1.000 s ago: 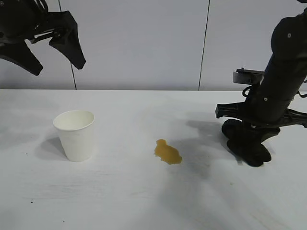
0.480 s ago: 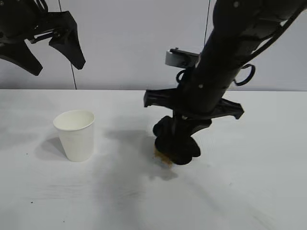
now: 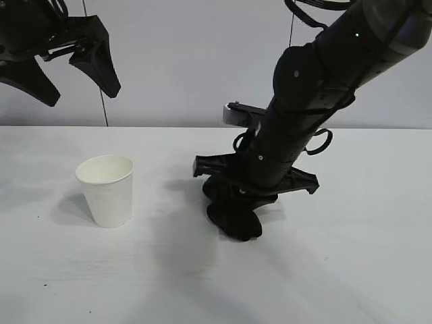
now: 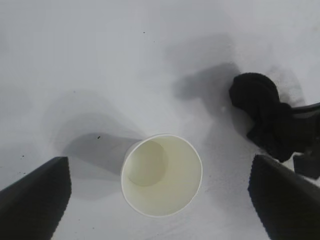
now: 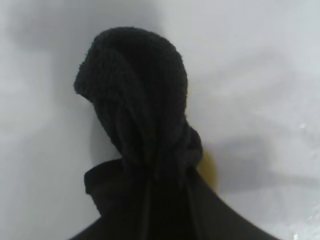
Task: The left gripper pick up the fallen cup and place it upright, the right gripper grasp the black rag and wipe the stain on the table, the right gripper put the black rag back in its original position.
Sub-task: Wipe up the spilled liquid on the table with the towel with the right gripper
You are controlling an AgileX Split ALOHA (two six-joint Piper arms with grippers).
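The white cup (image 3: 105,190) stands upright on the white table (image 3: 81,270) at the left; the left wrist view looks down into its mouth (image 4: 161,174). My left gripper (image 3: 71,64) is open and empty, raised high above the cup, its fingers (image 4: 35,197) spread either side of it. My right gripper (image 3: 236,202) is shut on the black rag (image 3: 233,212) and presses it onto the table at the middle. In the right wrist view the rag (image 5: 137,100) hangs from the jaws, and a sliver of yellowish stain (image 5: 209,172) shows beside it. The exterior view hides the stain.
A pale wall with vertical seams stands behind the table. The right arm (image 3: 317,101) slants over the table's middle from the upper right. The rag also shows in the left wrist view (image 4: 262,112), apart from the cup.
My right gripper has carried the rag from the table's right side leftward onto the stain and a little past it. The stain is now covered. The left gripper and cup have not moved.
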